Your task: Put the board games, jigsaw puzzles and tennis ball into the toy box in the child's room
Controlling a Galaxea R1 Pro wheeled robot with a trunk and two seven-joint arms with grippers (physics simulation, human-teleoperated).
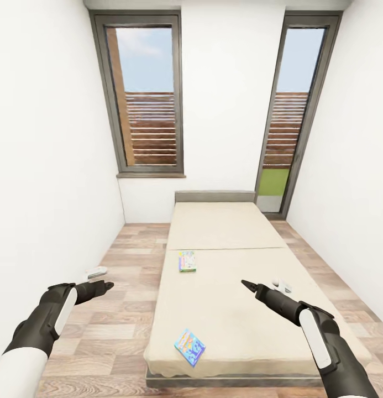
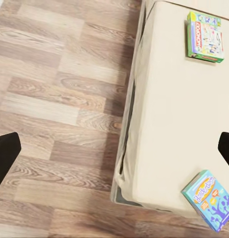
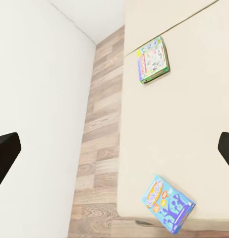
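Evidently little is done yet: both board games lie on the bed [image 1: 230,276], untouched. The blue game [image 1: 189,347] sits near the bed's foot edge, the green game [image 1: 187,261] around the bed's middle, toward its left side. The left gripper [image 1: 109,286] hangs over the floor beside the bed, the right gripper [image 1: 244,283] over the bed; each wrist view shows dark fingertips spread wide, nothing between them. The wrist views make the box covers clearer, and their titles can be read in the left one; the head view adds the windows beyond the headboard.

Green board game [image 2: 205,35] lid reads "MONOPOLY"; blue box's [image 2: 210,199] title reads "Balderdash"
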